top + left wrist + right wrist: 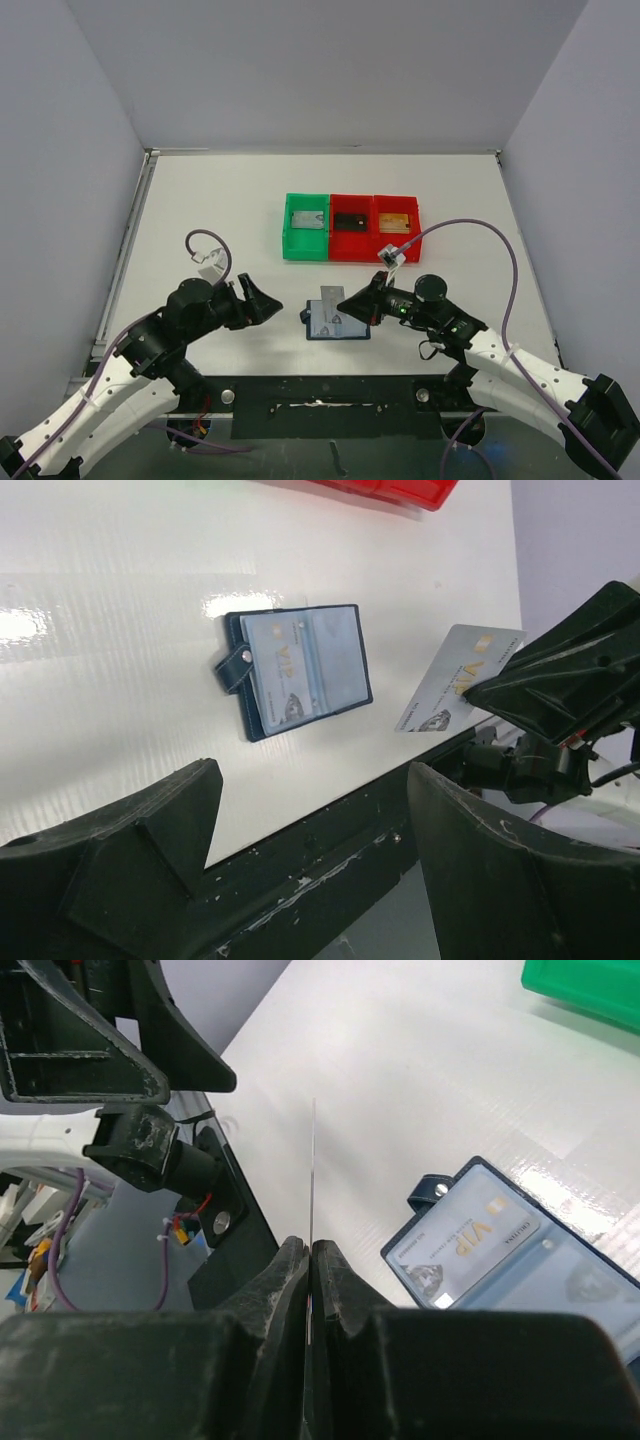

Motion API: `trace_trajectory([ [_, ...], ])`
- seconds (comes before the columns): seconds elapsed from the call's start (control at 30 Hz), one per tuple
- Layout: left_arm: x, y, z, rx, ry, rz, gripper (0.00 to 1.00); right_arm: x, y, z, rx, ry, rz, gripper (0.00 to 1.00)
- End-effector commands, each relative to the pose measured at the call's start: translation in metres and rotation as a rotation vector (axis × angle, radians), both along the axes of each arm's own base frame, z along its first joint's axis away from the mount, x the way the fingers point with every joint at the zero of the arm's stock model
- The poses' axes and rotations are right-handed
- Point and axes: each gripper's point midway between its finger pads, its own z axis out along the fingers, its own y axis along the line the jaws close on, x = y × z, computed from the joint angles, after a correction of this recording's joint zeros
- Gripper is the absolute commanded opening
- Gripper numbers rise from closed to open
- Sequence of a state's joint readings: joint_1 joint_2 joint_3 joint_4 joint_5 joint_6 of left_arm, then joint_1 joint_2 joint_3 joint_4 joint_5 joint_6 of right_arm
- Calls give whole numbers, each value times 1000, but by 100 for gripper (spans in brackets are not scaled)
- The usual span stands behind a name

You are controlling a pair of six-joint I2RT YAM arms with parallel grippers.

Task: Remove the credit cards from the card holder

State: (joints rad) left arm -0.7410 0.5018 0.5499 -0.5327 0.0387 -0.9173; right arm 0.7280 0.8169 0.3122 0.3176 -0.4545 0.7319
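Observation:
The navy card holder lies open near the table's front edge, between my two grippers. It also shows in the left wrist view and the right wrist view. A silver-grey card sits in its clear pocket. My right gripper is shut on another silver-grey credit card, held above the holder's left part. In the right wrist view this card is edge-on between the shut fingers. It also shows in the left wrist view. My left gripper is open and empty, left of the holder.
A green bin and two red bins stand in a row behind the holder. The green one holds a silver card, the red ones a black card and a gold card. The black front rail runs along the table's near edge.

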Motion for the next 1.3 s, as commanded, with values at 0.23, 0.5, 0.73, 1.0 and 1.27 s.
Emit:
trace_trajectory([
  [0.23, 28, 18, 9, 101, -91, 123, 75, 32, 0, 28, -68, -143, -92, 0],
  [0.5, 64, 34, -6, 247, -68, 258, 75, 93, 4, 36, -293, -301, -202, 0],
  [0.73, 96, 48, -15, 174, 2, 263, 75, 165, 15, 49, -509, -482, -278, 0],
  [1.0, 150, 96, 12, 75, -83, 451, 75, 220, 56, 25, -607, -442, -145, 0],
  [1.27, 176, 108, 57, -4, -180, 478, 75, 247, 69, -19, -730, -427, -42, 0],
])
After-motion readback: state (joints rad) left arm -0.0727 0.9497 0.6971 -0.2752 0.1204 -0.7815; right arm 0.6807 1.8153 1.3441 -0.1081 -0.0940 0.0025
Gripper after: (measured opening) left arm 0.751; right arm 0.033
